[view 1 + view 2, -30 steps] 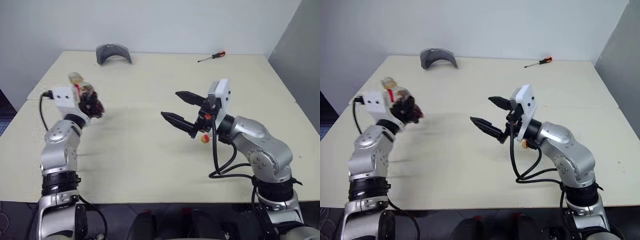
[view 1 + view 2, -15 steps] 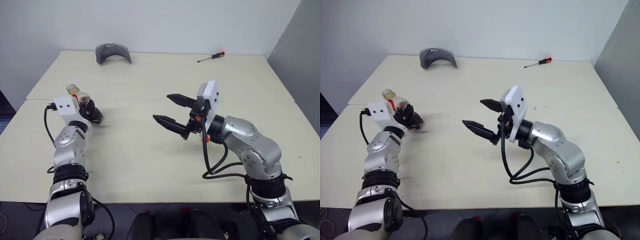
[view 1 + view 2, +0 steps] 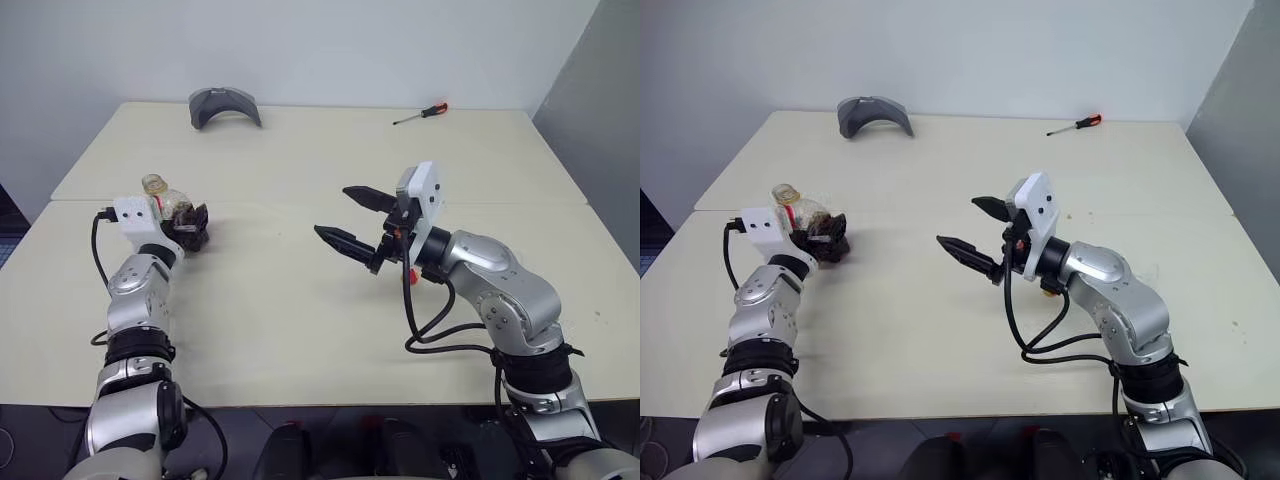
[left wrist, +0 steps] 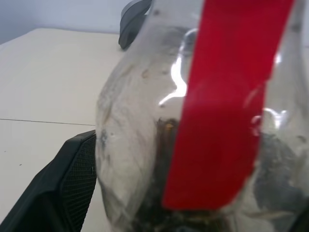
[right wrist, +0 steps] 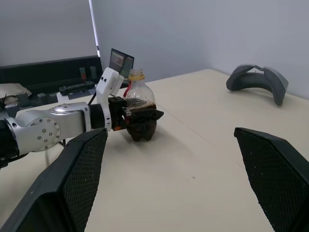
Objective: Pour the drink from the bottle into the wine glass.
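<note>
Head view: bottle [image 3: 160,196] stands upright on desk [image 3: 300,320] within left end effector [image 3: 190,228]; clamped or just around it, cannot tell.

Left wrist: red label [image 4: 227,96] close ahead.

Right wrist: drink [image 5: 143,133] sits low in the bottle. Right end effector [image 5: 174,159] is spread apart and empty, facing the bottle, probably to take it.

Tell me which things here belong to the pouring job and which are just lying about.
Job: the bottle standing on the table with a little dark drink, the left hand around it.
Lying about: the grey curved piece, the screwdriver.
</note>
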Motion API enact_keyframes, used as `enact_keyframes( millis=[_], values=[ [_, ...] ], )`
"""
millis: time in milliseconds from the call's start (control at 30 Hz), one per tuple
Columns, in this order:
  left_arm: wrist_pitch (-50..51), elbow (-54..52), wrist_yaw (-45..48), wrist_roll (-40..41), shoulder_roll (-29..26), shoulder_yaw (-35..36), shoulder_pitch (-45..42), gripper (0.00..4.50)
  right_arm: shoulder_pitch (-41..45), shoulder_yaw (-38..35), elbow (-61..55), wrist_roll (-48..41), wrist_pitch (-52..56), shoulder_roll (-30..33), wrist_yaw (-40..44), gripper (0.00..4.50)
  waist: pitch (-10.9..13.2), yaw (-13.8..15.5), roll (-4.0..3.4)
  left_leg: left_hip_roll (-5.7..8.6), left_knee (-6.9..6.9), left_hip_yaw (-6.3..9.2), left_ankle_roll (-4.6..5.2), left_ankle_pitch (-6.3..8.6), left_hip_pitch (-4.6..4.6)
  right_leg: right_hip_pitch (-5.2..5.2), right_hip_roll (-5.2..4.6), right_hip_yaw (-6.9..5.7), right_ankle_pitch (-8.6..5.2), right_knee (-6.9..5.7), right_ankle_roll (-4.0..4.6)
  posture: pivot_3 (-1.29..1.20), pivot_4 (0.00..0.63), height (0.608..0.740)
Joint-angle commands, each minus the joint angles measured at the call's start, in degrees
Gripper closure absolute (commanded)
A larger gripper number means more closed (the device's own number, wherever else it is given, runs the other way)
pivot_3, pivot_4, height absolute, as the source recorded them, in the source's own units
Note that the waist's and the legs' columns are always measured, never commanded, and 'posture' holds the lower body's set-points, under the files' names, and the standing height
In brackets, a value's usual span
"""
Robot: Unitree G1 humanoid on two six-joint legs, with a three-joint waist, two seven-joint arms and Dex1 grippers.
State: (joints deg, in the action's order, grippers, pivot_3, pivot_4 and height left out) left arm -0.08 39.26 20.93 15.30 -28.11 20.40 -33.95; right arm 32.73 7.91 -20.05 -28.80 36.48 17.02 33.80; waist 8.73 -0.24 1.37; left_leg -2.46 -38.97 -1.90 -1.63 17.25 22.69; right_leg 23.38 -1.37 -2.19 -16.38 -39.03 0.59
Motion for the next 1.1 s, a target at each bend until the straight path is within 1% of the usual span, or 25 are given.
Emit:
enact_keyframes(
  millis=[33,300,600,767,967,1033,1100],
  values=[
    [3.35,-9.40,1.02,0.37,-0.95,-0.88,4.03,0.06,1.34,-1.18,-1.03,-0.35,-1.38,-0.27,0.27,0.00,0.00,-0.08,0.00,-0.01,0.00,-0.01,0.00,0.00,0.00,0.00,0.00,0.01,0.00,0.00,0.00,0.00,0.150,0.740],
    [13.95,-29.35,-0.85,2.41,0.41,-0.85,14.06,0.06,0.77,-0.89,-1.03,-0.19,-1.94,-0.82,0.07,0.00,0.00,-0.05,0.00,-0.04,0.00,0.01,0.00,0.00,0.01,0.00,0.00,0.01,0.00,-0.01,0.00,0.00,0.150,0.740],
    [22.97,-47.25,-5.59,5.10,2.77,1.08,22.65,0.06,-1.05,-0.91,-2.35,-0.18,-1.85,-0.67,0.03,0.00,0.00,0.00,0.00,-0.03,0.01,0.00,0.01,0.01,0.00,0.00,-0.04,0.05,0.00,-0.01,0.00,0.00,0.150,0.740],
    [27.31,-53.96,-7.25,6.90,3.47,1.74,25.89,0.06,-2.24,-0.92,-3.35,-0.24,-1.62,-0.39,-0.11,0.00,0.00,0.02,0.00,-0.03,0.02,0.02,0.18,0.10,0.01,0.00,-0.03,0.04,0.00,-0.01,0.00,0.00,0.150,0.740],
    [30.41,-58.02,-8.57,8.21,5.24,0.42,26.82,0.06,-2.70,-1.19,-4.12,-0.25,-1.21,-0.09,-0.49,0.00,0.00,0.05,0.00,-0.03,0.02,0.02,0.21,0.12,0.00,-0.01,-0.03,0.04,0.00,-0.01,0.00,0.00,0.150,0.740],
    [31.50,-59.69,-8.88,8.66,6.09,-0.39,26.77,0.06,-2.99,-1.52,-4.34,0.01,-1.05,0.54,-0.61,0.00,0.00,0.07,0.00,-0.03,0.02,0.01,0.21,0.12,0.00,-0.01,-0.03,0.04,0.00,-0.01,0.00,0.00,0.150,0.740],
    [33.46,-62.85,-8.44,9.61,6.94,-2.51,27.48,0.06,-3.93,-1.54,-4.47,2.50,-2.76,2.76,-0.41,0.00,0.00,0.16,0.01,-0.02,0.02,0.02,0.21,0.12,0.01,-0.02,-0.03,0.04,0.00,0.00,0.00,0.00,0.150,0.740]
  ],
)
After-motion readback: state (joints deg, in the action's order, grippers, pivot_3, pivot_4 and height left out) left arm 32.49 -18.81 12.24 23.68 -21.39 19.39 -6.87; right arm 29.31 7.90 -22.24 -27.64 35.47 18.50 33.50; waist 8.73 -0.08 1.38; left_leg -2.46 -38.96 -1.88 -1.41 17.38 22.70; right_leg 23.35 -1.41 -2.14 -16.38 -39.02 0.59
